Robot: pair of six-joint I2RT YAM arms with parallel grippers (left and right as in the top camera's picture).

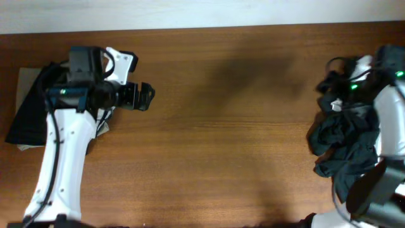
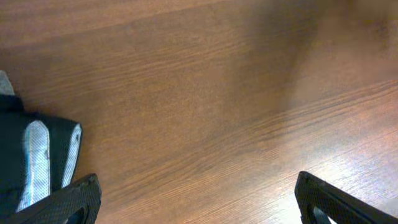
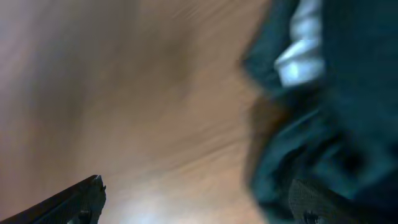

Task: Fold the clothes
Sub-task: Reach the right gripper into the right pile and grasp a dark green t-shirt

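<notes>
Right gripper [image 3: 196, 193], wide open, should pinch one edge of the crumpled black fabric heap [image 1: 343, 136] (blurred here); left gripper [image 2: 198, 186] equally wide.

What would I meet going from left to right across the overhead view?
Folded dark clothes at the left edge → left arm, jaws pointing right → bare wooden table → crumpled dark clothes. The right arm overlaps that heap, so it is left out.
</notes>
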